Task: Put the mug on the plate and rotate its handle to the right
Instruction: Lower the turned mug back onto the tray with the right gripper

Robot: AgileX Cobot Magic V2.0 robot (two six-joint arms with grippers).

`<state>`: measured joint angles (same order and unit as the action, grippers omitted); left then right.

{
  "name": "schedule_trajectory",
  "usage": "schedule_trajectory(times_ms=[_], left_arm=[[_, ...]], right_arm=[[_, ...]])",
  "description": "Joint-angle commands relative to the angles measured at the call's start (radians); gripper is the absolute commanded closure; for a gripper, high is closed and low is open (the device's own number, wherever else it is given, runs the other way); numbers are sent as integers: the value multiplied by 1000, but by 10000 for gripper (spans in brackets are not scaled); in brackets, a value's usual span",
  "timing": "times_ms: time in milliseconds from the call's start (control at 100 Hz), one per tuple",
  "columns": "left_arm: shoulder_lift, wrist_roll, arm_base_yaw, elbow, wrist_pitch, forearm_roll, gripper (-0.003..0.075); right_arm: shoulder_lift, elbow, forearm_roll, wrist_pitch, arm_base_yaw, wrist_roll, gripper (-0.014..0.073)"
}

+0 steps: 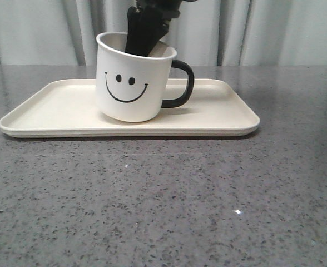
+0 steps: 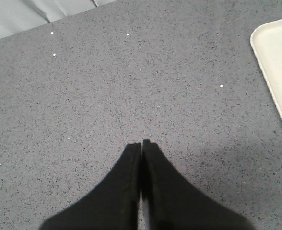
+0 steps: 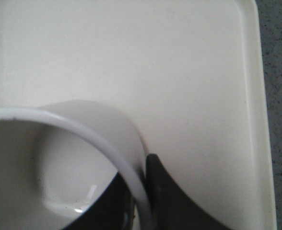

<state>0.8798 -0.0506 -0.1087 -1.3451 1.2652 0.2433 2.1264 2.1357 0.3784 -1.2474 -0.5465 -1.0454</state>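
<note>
— Front view first: where is the mug [image 1: 131, 83]?

— On the plate [image 1: 58, 108], a little left of the plate's middle. It looks slightly tilted, its base lifted a touch on the left side, though I cannot say for sure that it is off the surface. The smiley face looks at the camera, and the handle [image 1: 181, 83] points to the right.

— And the plate itself?

— It lies flat on the grey speckled worktop [image 1: 169, 206], long side across the view.

— What holds the mug?

— The right end effector [image 3: 137, 191] comes down from above into the mug's mouth. In the right wrist view one black finger [image 3: 167, 201] lies outside the white wall and the other inside, with the rim running between them, so it is clamped on the mug's wall at the back of the rim.

— The left one?

— The left end effector [image 2: 141, 143] hovers over bare worktop, its two black fingers pressed together with nothing between them. A corner of the plate shows at the edge of that wrist view, well apart from the fingertips.
</note>
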Motion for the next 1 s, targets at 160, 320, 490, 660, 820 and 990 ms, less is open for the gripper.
schedule_trajectory(times_ms=[160,320,490,660,820,990], left_arm=[[-5,14,1,-22,-55,1,740],[-5,14,1,-22,-55,1,740],[-5,14,1,-22,-53,1,740],[-5,14,1,-22,-50,1,740],[-5,14,1,-22,-49,-1,740],[-5,14,1,-22,-40,-1,740]], right_arm=[[-59,29,34,-88,-4,-6,640],[-59,29,38,-88,-4,-5,582],[-60,29,52,-88,-4,-5,533],[-60,29,62,-88,-4,-5,529],[-60,29,62,-88,-4,-5,527],[-60,29,62,-88,-4,-5,481]])
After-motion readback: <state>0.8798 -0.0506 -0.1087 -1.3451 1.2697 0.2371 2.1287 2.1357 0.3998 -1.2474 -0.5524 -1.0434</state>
